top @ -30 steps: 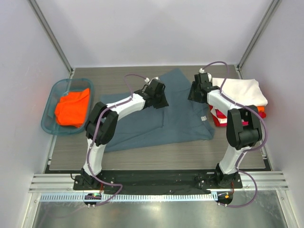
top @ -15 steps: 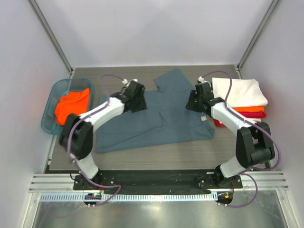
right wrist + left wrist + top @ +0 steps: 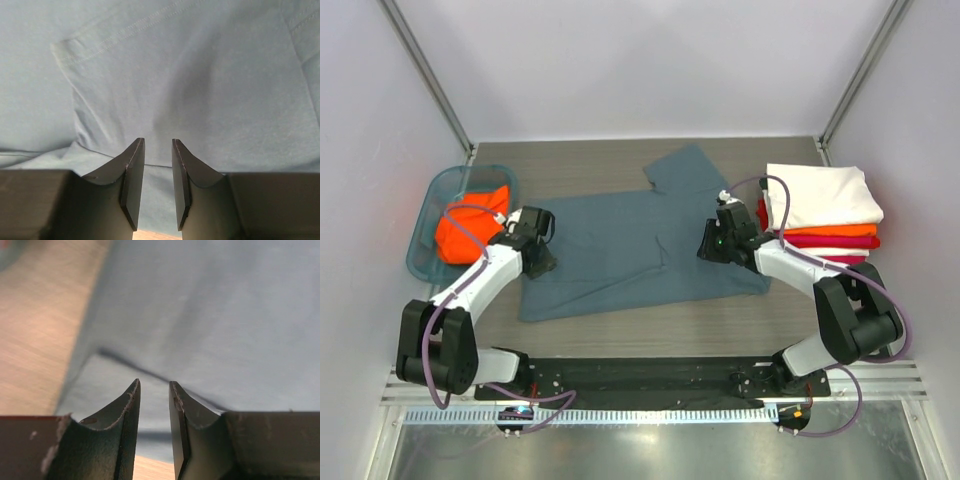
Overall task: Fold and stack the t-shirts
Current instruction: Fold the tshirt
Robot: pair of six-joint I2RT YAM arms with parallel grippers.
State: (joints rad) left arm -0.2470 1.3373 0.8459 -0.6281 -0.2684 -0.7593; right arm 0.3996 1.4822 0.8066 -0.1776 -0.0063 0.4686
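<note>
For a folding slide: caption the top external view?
Left gripper and right gripper at opposite ends of a spread blue-grey t-shirt, folded stack alongside.

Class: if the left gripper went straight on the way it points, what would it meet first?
Probably the blue-grey t-shirt, just ahead of the left gripper; depth is unclear.

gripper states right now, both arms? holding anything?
Left gripper: open by a narrow gap, holding nothing, just over the blue-grey shirt.
Right gripper: open by a narrow gap, holding nothing, over the same shirt.
</note>
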